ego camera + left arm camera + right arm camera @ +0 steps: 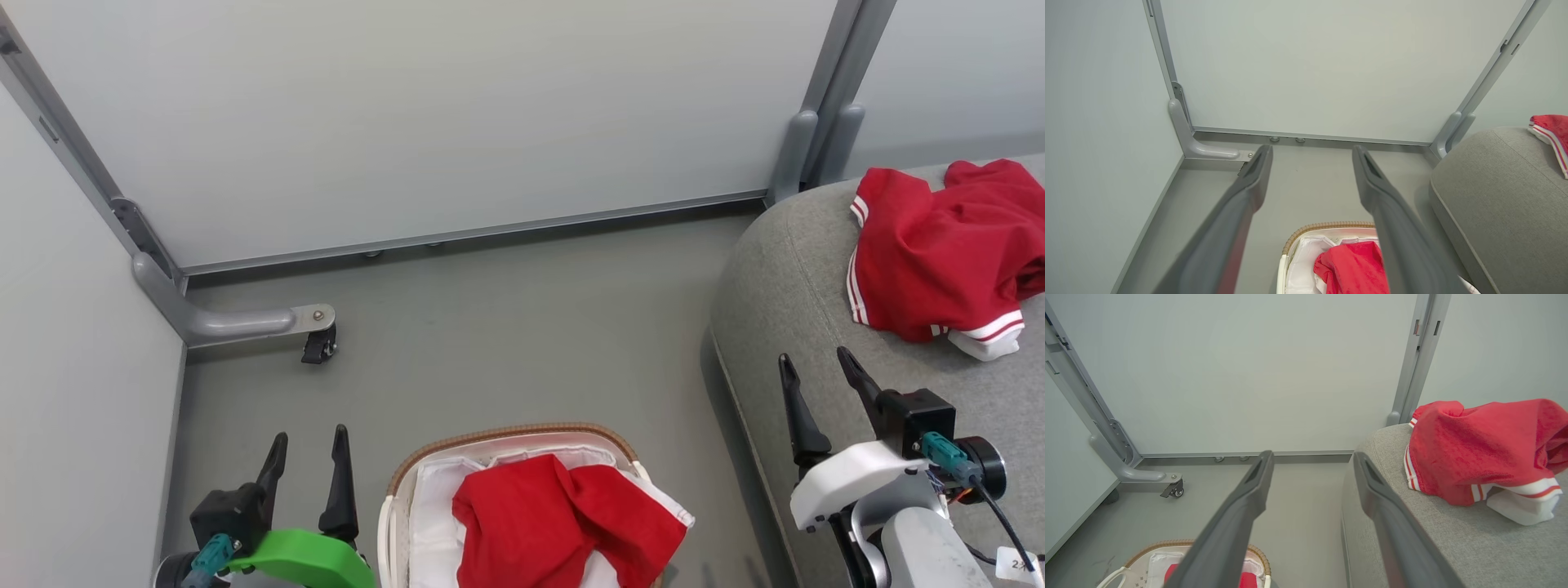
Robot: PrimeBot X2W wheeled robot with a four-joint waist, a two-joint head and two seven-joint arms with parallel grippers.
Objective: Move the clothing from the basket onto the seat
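Head view put the job at about its halfway mark. At the upper right of the frame a crumpled red garment [939, 261], its white stripes and cuff trim showing, lay on the grey seat [784, 278], back from the seat's rounded front corner. That piece looked delivered. At the bottom centre the other red garment [555, 523] lay heaped in the basket [506, 431] on top of the white liner [433, 506], with one edge draped over the basket's right-hand side. That piece was what was left to carry over.

Both arms were empty. The left gripper [310, 434] sat at the lower left, just beside the basket, its two dark fingers spread wide. The right gripper [814, 356] hovered at the lower right over the front part of the seat, fingers likewise parted and clear of the garment lying there. Left wrist view had the basket at its bottom edge, the red cloth partly hidden behind one finger.

As I judged it, one pick from the basket and one drop on the seat would finish the task. That assumed nothing more lay hidden under the heap, which the pictures could not settle.
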